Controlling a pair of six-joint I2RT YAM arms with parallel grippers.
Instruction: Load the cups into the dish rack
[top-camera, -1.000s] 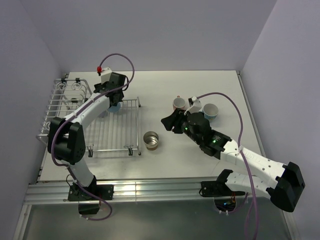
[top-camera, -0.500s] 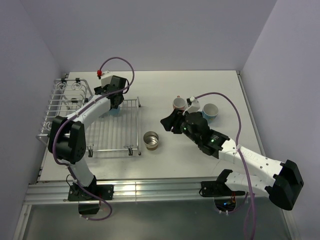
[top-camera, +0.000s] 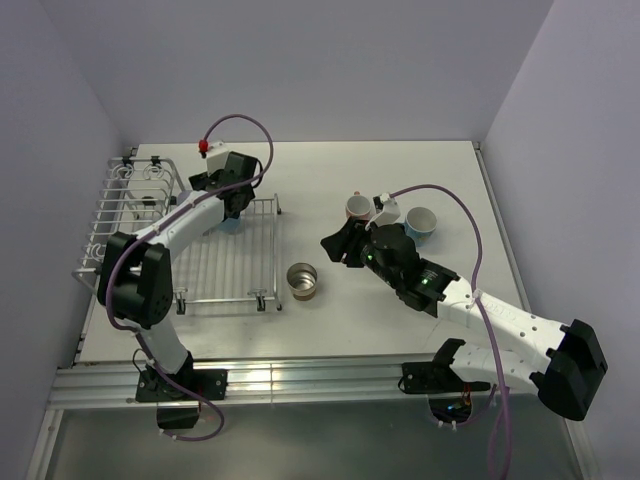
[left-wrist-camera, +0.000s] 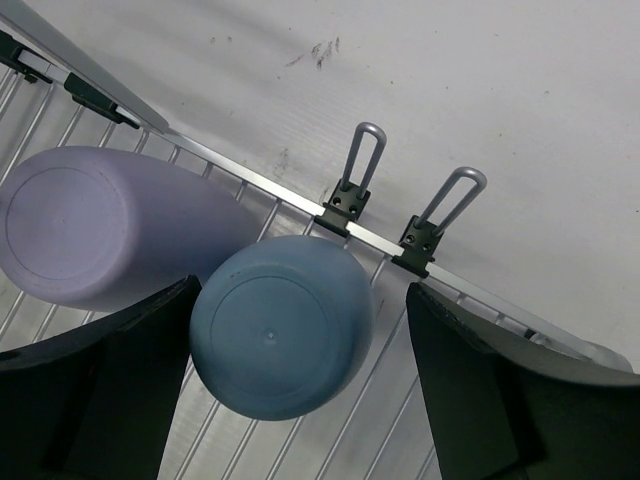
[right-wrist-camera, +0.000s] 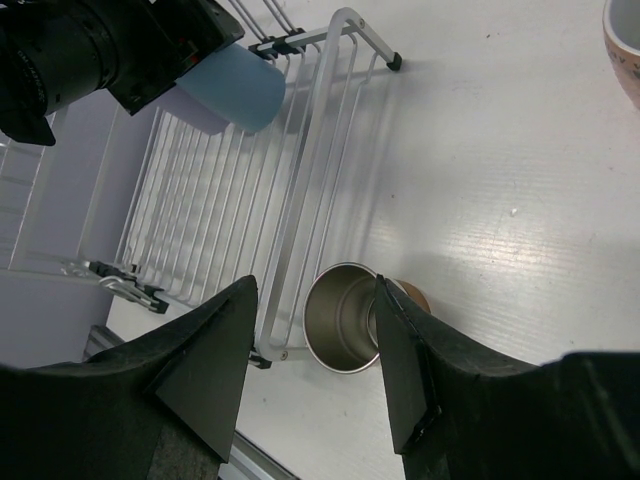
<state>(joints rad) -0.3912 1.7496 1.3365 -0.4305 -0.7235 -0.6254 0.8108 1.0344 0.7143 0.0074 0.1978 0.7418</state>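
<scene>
The dish rack (top-camera: 200, 270) stands at the left. A mid-blue cup (left-wrist-camera: 280, 325) sits upside down at the rack's far right corner, next to a lavender cup (left-wrist-camera: 100, 240) lying on the bars. My left gripper (top-camera: 232, 207) is open, its fingers either side of the blue cup, the right one well apart from it. A steel cup (top-camera: 302, 281) stands upright on the table by the rack's near right corner. My right gripper (top-camera: 337, 247) is open and empty, above and to the far right of the steel cup (right-wrist-camera: 345, 320). A salmon-pink cup (top-camera: 358, 208) and a light blue cup (top-camera: 421, 223) stand behind it.
The rack's far edge carries upright wire loops (left-wrist-camera: 360, 165). A raised basket section (top-camera: 130, 195) lies at the rack's far left. A cream cup rim (right-wrist-camera: 625, 40) shows at the right wrist view's top right corner. The walls close in left and right.
My left wrist has lowered a little above the blue cup. My right arm has shifted very slightly. The cups have not moved.
</scene>
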